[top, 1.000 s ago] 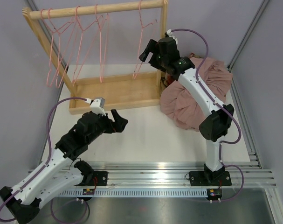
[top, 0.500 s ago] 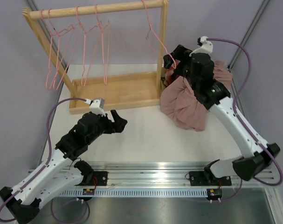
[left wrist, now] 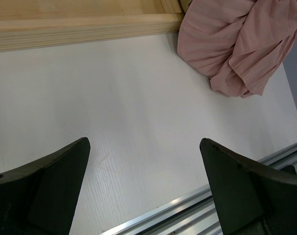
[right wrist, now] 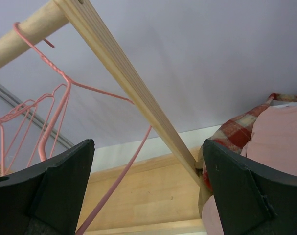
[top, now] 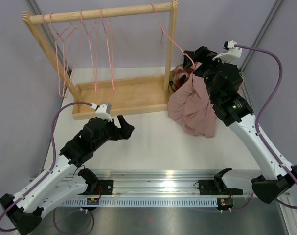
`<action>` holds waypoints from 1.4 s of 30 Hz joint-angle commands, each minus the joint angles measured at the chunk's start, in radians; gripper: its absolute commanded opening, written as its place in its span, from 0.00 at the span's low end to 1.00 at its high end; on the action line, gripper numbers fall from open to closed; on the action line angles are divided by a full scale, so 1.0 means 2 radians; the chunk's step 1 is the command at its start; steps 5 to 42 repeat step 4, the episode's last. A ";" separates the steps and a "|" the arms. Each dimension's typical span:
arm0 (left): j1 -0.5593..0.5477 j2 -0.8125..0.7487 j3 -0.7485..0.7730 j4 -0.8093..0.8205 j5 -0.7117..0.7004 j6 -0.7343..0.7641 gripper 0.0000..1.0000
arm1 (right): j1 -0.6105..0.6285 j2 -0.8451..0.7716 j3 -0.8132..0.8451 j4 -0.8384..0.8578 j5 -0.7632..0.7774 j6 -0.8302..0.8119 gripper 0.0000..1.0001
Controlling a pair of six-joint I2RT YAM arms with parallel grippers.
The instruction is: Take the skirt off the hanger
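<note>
Right gripper (right wrist: 148,144): fingers spread wide, nothing clamped. Raised beside end post of wooden rack (right wrist: 124,73); pink hanger (right wrist: 118,174) wire crossing view between the open fingers, contact unclear. Skirt (top: 194,105): pink heap on table (left wrist: 138,98) at 6 o'clock from right gripper, partly under that arm. Red plaid cloth (top: 180,76) at 7 o'clock, against rack base. Left gripper (left wrist: 144,142): also wide apart, empty, hovering over white table; skirt at 2 o'clock, well apart. Other hangers (top: 93,58) on rod, 9 o'clock from right gripper.
</note>
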 commanded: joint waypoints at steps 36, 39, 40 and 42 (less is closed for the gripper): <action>-0.002 -0.009 -0.001 0.022 -0.013 0.007 0.99 | -0.002 0.036 0.031 -0.019 -0.017 -0.015 1.00; -0.002 -0.009 -0.001 0.022 -0.013 0.007 0.99 | -0.002 0.036 0.031 -0.019 -0.017 -0.015 1.00; -0.002 -0.009 -0.001 0.022 -0.013 0.007 0.99 | -0.002 0.036 0.031 -0.019 -0.017 -0.015 1.00; -0.002 -0.009 -0.001 0.022 -0.013 0.007 0.99 | -0.002 0.036 0.031 -0.019 -0.017 -0.015 1.00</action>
